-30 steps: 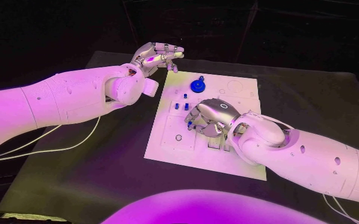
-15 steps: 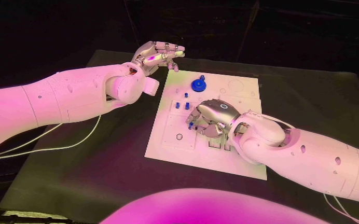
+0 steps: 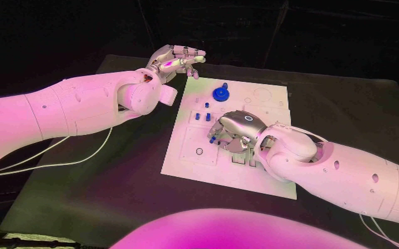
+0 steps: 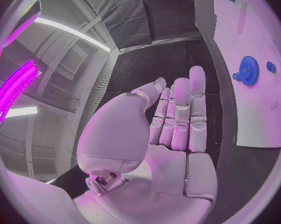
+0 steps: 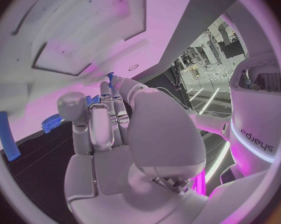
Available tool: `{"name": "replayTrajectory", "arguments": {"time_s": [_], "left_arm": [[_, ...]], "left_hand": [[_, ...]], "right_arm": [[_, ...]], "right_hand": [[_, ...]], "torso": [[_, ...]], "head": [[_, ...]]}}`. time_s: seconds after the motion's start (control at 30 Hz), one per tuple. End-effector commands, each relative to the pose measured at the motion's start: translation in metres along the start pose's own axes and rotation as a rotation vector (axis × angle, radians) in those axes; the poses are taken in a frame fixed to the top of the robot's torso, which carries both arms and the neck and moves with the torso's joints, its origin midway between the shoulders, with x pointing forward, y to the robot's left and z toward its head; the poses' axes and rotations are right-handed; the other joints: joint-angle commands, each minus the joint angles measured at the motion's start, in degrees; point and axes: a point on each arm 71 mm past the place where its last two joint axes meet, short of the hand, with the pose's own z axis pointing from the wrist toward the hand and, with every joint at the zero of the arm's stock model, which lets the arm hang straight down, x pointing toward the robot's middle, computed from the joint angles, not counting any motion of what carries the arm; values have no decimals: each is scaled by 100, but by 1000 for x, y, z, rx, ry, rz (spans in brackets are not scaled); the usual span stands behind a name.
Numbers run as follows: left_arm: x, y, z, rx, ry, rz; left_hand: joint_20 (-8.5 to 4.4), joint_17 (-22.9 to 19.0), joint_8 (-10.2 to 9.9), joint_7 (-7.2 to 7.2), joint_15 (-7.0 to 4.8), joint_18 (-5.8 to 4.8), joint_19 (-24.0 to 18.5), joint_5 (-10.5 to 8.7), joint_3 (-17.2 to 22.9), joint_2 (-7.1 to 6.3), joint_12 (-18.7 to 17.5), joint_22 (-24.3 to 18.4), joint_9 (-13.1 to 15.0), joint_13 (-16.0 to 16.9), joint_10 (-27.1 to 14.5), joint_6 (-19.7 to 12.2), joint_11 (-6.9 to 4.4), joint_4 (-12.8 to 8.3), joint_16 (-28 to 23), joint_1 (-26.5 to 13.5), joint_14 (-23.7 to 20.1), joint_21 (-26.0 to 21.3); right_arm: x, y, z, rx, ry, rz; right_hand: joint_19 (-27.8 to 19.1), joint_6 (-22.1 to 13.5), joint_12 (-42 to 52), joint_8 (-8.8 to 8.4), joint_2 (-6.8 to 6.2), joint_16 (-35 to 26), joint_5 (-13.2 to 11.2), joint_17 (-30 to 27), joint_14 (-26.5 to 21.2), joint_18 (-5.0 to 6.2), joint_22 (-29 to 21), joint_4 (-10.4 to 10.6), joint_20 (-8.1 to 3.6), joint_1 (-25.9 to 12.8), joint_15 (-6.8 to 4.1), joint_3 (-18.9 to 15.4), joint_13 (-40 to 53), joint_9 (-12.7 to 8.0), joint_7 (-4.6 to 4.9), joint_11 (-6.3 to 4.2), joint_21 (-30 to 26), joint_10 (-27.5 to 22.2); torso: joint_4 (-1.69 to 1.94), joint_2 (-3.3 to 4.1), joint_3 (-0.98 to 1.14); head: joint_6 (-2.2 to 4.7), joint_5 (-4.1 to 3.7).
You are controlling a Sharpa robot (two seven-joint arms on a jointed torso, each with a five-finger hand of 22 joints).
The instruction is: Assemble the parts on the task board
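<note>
White task board [image 3: 191, 162] sits mid-table on the black table [image 3: 100, 203] in the head view. Blue gear [image 3: 220, 94] stands near the board's 12 o'clock edge, small blue pegs [image 3: 202, 117] just below it. Right hand [image 3: 235, 129] is down over board centre, fingers curled, a blue part [image 3: 214, 139] at its fingertips – can't tell if it's actually gripped. Left hand [image 3: 174, 60] hovers off the board at 11 o'clock, holding nothing.

Left wrist view: left hand [image 4: 171, 134] flat, fingers straight and together, empty; gear [image 4: 247, 70] on the board beyond.

Right wrist view: right hand [image 5: 115, 134] fingers bent toward the board, blue bits [image 5: 92, 100] at the tips – grip unclear. Blue peg [image 5: 6, 136] lies apart.
</note>
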Motion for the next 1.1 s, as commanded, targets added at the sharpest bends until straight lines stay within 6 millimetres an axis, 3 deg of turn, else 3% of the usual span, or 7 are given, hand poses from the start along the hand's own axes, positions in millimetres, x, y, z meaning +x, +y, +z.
{"name": "replayTrajectory", "arguments": {"time_s": [0.03, 0.3, 0.67, 1.1], "left_arm": [[1, -2, 1, 11, 7, -6], [1, -1, 1, 10, 7, -6], [0, -1, 1, 6, 7, -6], [-1, -1, 0, 4, 5, -5]], "left_hand": [[21, -9, 37, -8, 6, 73, -11, 39, 7, -4, 33, -7, -10, -7, -37, -35, 13, -21, -18, 25, -40, -29], [21, -9, 37, -8, 6, 73, -11, 39, 7, -4, 33, -7, -10, -7, -37, -35, 13, -21, -18, 25, -40, -29], [21, -9, 37, -8, 6, 73, -11, 39, 7, -4, 33, -7, -10, -7, -37, -35, 13, -21, -18, 25, -40, -29], [23, -21, 50, -4, 9, 72, -10, 40, 19, -1, 47, -8, -11, -12, -43, -40, 17, -36, -15, 20, -43, -33]], "right_arm": [[1, 1, 1, -2, 12, -15], [2, 2, 3, 3, 20, -34], [2, 1, 5, 9, 22, -34], [-1, 1, 1, 0, -10, -14]], "right_hand": [[24, -3, -24, -31, 8, 24, 18, 5, 204, -41, -1, 1, 12, -49, 11, 25, 8, -6, 16, 36, 28, -1], [16, -11, -33, -33, 6, 24, -8, -2, 202, -37, -16, -6, 17, -88, 14, 24, 8, -7, 16, 39, 21, -12], [-54, -370, -170, -57, -150, -18, 32, -107, 167, -19, -149, 26, 119, -451, 134, -76, -20, -26, 135, 188, -61, -536], [-67, -433, -149, -57, -198, -30, 38, -145, 154, -11, -185, 12, 154, -537, 162, -163, -10, -23, 164, 220, -87, -672]], "torso": [[-1, 6, 3], [1, 1, -2], [-6, -6, -2], [7, -2, 3]], "head": [[-4, -3], [-5, -8], [-2, -22], [6, -28]]}}
